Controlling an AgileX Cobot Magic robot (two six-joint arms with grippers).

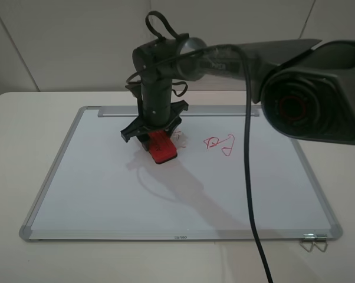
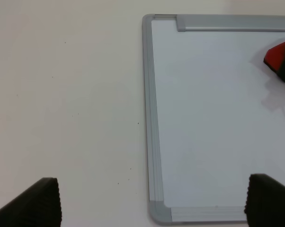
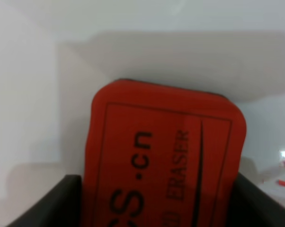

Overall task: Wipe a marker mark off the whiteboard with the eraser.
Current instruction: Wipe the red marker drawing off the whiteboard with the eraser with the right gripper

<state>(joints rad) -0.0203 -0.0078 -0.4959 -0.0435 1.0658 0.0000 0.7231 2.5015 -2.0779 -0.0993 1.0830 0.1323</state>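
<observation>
Upper centre of whiteboard (image 1: 107,194): right hand (image 1: 155,137) clamps eraser (image 1: 162,147), lettered "S.cn", "ERASER". Red mark (image 1: 178,139) just right of it. At board corner, left hand (image 2: 149,202) wide. Frame label (image 1: 180,237) unreadable.

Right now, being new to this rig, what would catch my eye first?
The red eraser, clamped in the right gripper over the whiteboard near its far edge. Just to its right in the high view sits a red scribble of triangles and a loop, and the arm's dark housing fills the upper right corner.
</observation>
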